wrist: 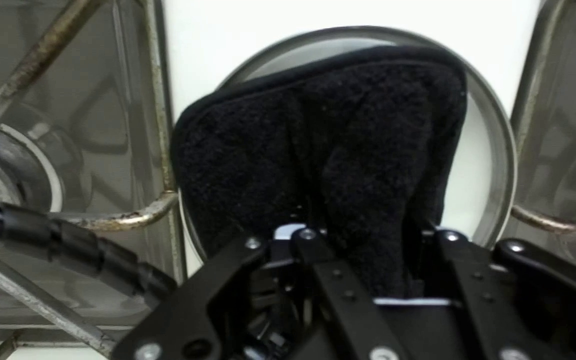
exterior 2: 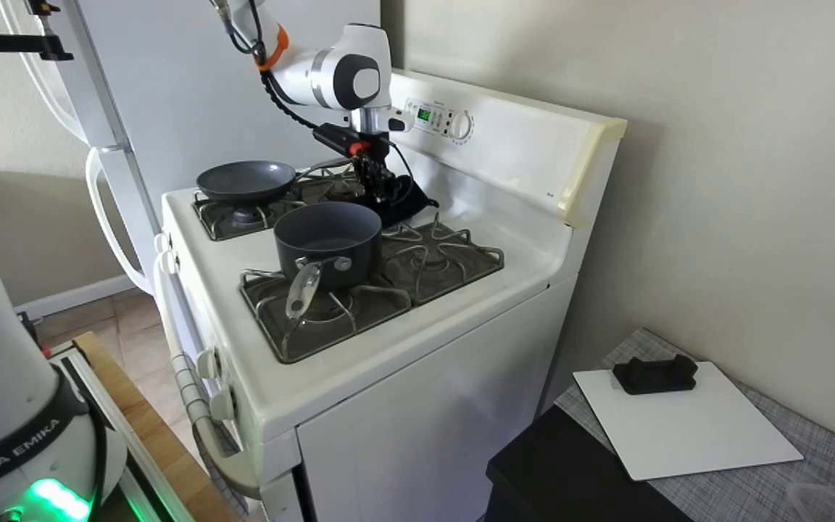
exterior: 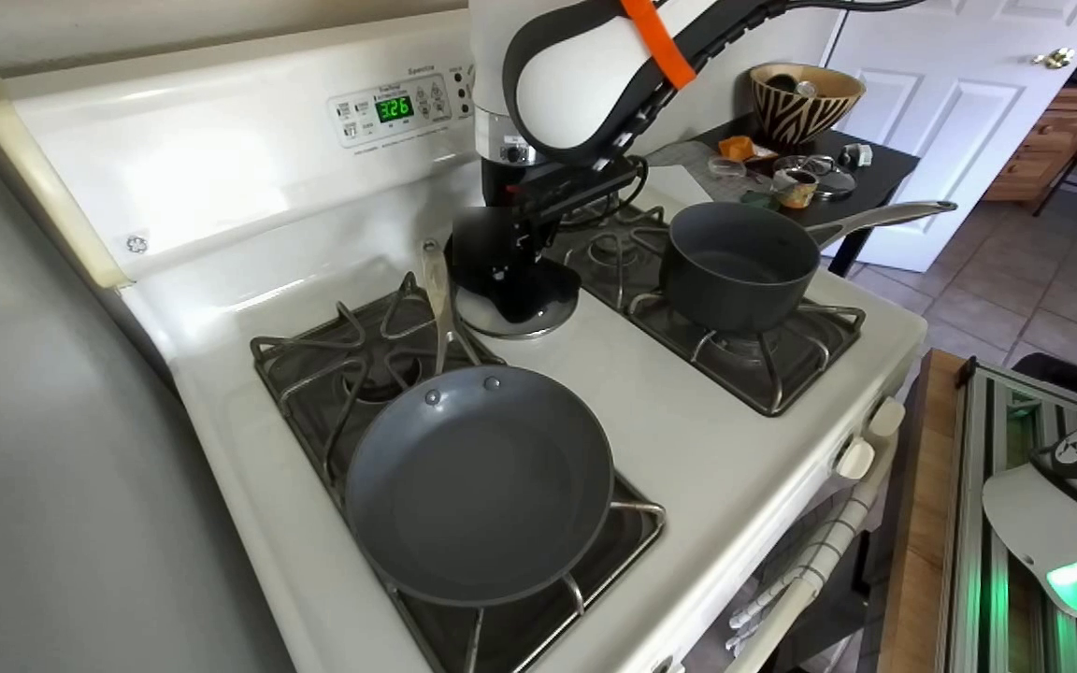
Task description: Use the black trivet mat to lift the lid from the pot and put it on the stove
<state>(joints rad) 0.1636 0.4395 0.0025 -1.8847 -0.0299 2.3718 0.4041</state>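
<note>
Lid point(wrist: 475, 160): we find it on the white top of the stove point(exterior: 669, 439), in the strip between the left and right burner grates point(wrist: 133, 220); that is upper centre of the frame in an exterior view. A metallic rim rings its pale surface.
Black trivet mat point(wrist: 368, 125): we see it draped over the lid in soft folds, leaving edges of the lid bare along the top and right in the wrist view.
Gripper point(wrist: 370, 235): pointing down, its fingers stand apart with a fold of the mat raised between them, bottom centre of the wrist view; whether they squeeze that fold or only straddle it, we cannot tell.
Arm point(exterior: 585, 93): it extends from the top of the frame in both exterior views, white with an orange band.
Pot point(exterior: 735, 271): seated on a grate, right of centre in an exterior view, uncovered, so that we look into its grey inside; its metal handle point(exterior: 884, 215) points toward the right edge of the frame.
Frying pan point(exterior: 482, 486): on the grates at lower centre in an exterior view, its long handle point(exterior: 438, 290) running up to just left of the lid.
Control panel point(exterior: 394, 110): upper left of centre in an exterior view, where we can read 3:26 in lit green digits.
</note>
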